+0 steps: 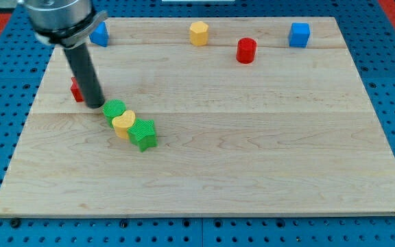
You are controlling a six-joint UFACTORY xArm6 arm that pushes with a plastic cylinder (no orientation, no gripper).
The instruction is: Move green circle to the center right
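Note:
The green circle point(114, 110) lies on the wooden board point(252, 158) at the view's left, touching a yellow heart point(123, 123) on its lower right. A green star point(143, 133) touches the heart further to the lower right, so the three form a diagonal row. My tip point(94, 105) is at the end of the dark rod, just to the upper left of the green circle, touching or almost touching it.
A red block point(77, 89) sits partly hidden behind the rod. Along the view's top are a blue block point(100, 34), a yellow hexagon point(198, 33), a red cylinder point(246, 50) and a blue cube point(299, 34).

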